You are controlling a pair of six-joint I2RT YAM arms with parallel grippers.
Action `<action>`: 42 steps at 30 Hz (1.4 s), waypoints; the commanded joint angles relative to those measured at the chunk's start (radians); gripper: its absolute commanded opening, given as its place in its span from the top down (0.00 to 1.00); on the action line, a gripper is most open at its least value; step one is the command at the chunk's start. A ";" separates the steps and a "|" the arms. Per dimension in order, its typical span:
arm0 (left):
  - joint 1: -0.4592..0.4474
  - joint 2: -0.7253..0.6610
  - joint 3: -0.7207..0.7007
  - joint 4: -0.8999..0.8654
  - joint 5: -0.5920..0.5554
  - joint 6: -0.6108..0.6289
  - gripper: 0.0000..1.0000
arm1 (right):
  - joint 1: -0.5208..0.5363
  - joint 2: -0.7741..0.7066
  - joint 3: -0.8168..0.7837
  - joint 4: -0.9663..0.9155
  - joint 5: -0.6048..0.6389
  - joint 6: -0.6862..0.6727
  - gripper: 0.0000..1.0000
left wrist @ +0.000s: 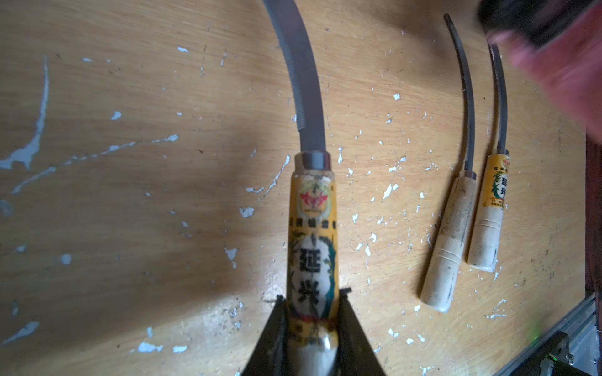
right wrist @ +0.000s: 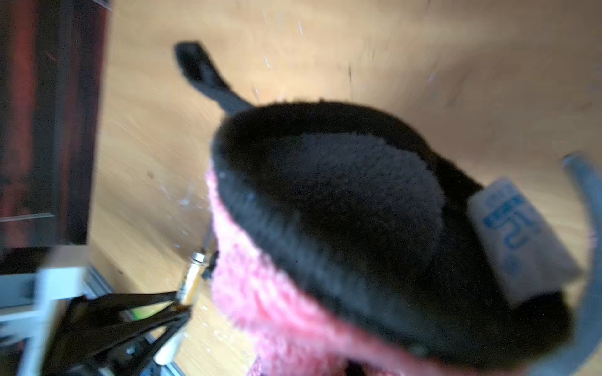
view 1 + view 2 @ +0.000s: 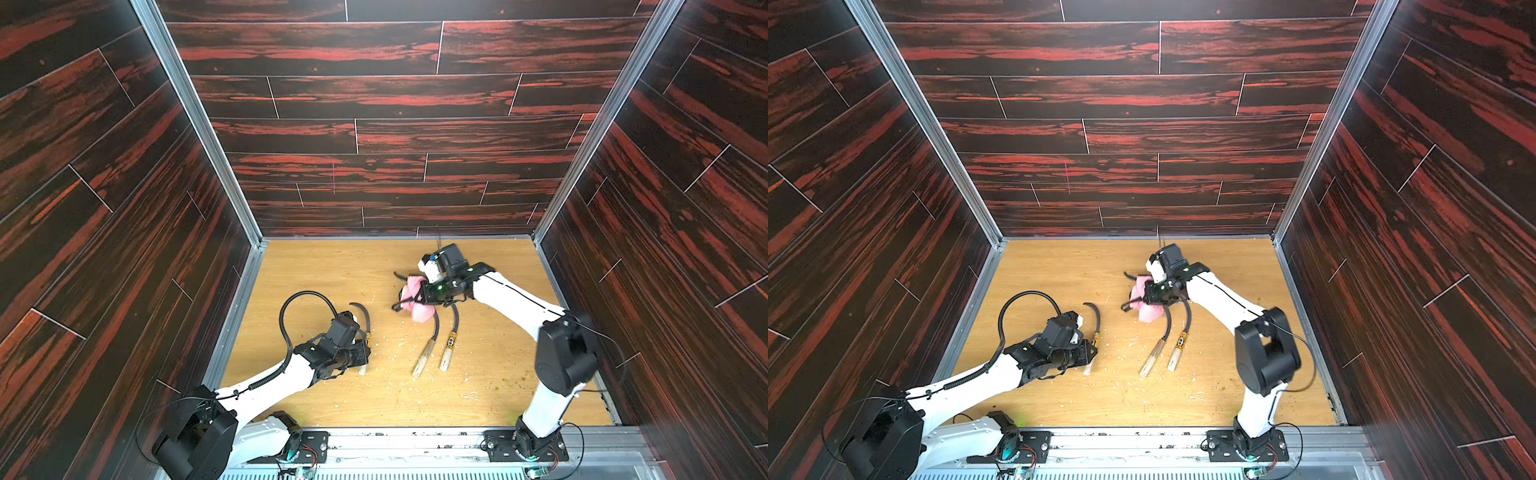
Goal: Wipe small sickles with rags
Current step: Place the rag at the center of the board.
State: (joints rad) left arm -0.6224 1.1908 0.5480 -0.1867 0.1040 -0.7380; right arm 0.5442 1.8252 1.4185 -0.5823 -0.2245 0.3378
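Observation:
My left gripper [image 3: 362, 354] is shut on the pale handle of a small sickle [image 1: 312, 228] with a yellow label. Its dark curved blade [image 3: 365, 312] points away over the table. My right gripper [image 3: 417, 296] is shut on the rag [image 3: 424, 314], a pink fluffy cloth with a black backing [image 2: 342, 195] and a black loop. The cloth hides the right jaws in the right wrist view. Two more sickles lie side by side, one plain-handled [image 3: 424, 356] and one labelled [image 3: 449, 348]. Their blade tips run under the rag, and I cannot tell whether it touches them.
Pale chips and flakes [image 3: 399, 345] are scattered over the wooden table [image 3: 316, 266]. Dark red-streaked walls [image 3: 124, 249] close in the left, right and back sides. A metal rail [image 3: 415, 436] with both arm bases runs along the front edge.

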 commanded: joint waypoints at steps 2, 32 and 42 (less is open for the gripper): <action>-0.003 -0.007 0.019 0.009 -0.020 -0.001 1.00 | 0.023 0.070 0.017 -0.028 0.008 -0.014 1.00; -0.004 0.017 0.058 0.085 -0.010 0.005 1.00 | 0.102 0.004 0.031 -0.122 0.131 -0.011 0.42; -0.003 0.013 0.074 0.106 -0.009 -0.001 1.00 | 0.114 -0.087 0.027 -0.110 0.170 0.007 0.36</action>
State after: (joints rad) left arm -0.6231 1.2232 0.5934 -0.1017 0.1036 -0.7406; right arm 0.6476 1.7737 1.4349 -0.6819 -0.0658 0.3382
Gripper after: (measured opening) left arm 0.253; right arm 0.636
